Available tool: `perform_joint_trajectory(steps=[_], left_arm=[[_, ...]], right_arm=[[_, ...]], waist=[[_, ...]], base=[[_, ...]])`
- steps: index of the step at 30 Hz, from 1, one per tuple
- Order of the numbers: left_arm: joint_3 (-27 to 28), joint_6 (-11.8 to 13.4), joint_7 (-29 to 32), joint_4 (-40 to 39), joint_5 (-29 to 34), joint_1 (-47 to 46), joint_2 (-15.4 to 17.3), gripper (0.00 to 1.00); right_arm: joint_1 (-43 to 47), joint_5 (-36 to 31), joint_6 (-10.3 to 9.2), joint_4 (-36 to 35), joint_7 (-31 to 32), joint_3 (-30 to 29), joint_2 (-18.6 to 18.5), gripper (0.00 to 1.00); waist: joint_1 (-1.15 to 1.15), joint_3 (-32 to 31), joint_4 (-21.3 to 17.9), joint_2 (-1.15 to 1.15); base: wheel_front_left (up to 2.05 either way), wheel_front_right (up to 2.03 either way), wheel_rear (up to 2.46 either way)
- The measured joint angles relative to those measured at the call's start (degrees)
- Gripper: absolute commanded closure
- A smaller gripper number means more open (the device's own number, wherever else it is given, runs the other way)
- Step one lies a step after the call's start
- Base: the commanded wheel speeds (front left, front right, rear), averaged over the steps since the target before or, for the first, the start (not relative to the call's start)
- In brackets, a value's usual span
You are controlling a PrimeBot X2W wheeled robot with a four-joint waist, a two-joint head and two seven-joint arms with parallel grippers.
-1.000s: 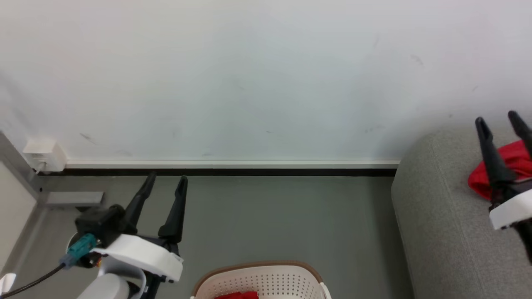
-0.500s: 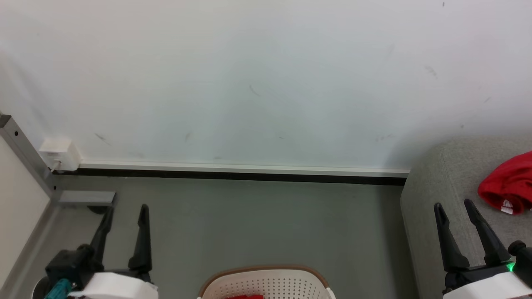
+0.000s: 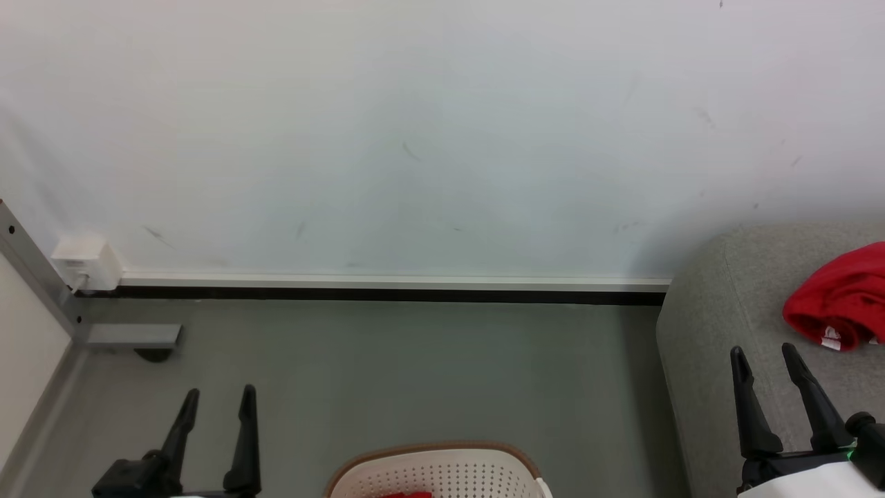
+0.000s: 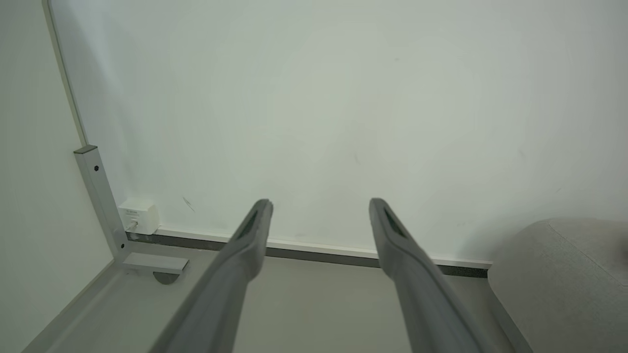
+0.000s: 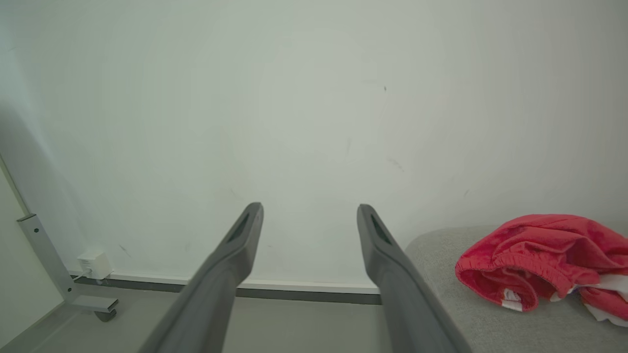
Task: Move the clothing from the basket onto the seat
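Head view | left gripper (image 3: 221, 391), right gripper (image 3: 762, 348) spread, empty; clothing (image 3: 840, 304) on seat (image 3: 719, 332); perhaps more in basket (image 3: 449, 474)

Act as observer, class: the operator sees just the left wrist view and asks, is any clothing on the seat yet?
Observer: Yes, red clothing lies bunched on the seat.
Operator: Anything left in the basket?
Observer: A scrap of red shows inside the basket, at the head view's bottom edge.
Operator: Is the right tool holding anything?
Observer: No, the right tool is open and empty, apart from the clothing.
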Motion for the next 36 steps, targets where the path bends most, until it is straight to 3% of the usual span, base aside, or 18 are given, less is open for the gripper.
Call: perform_joint_trajectory(steps=[24,36], left_arm=[[5.4,-6.1,0.0,2.3,6.1,-0.4,-4.8,0.0],[4.0,-8.8,0.0,6.1,7.0,-4.9,-6.6,0.0]], right_arm=[[-0.5,-1.9,0.0,0.8,-0.1,1.0,0.4,0.0],[-4.6,-2.6,0.0,-0.4,-0.1,1.9,0.0,0.0]], waist=[[0.0,0.7,-1.3,0.0],[0.0,6.6,-4.4,0.0]], base=[[0.0,0.0,0.0],[0.0,0.0,0.0]])
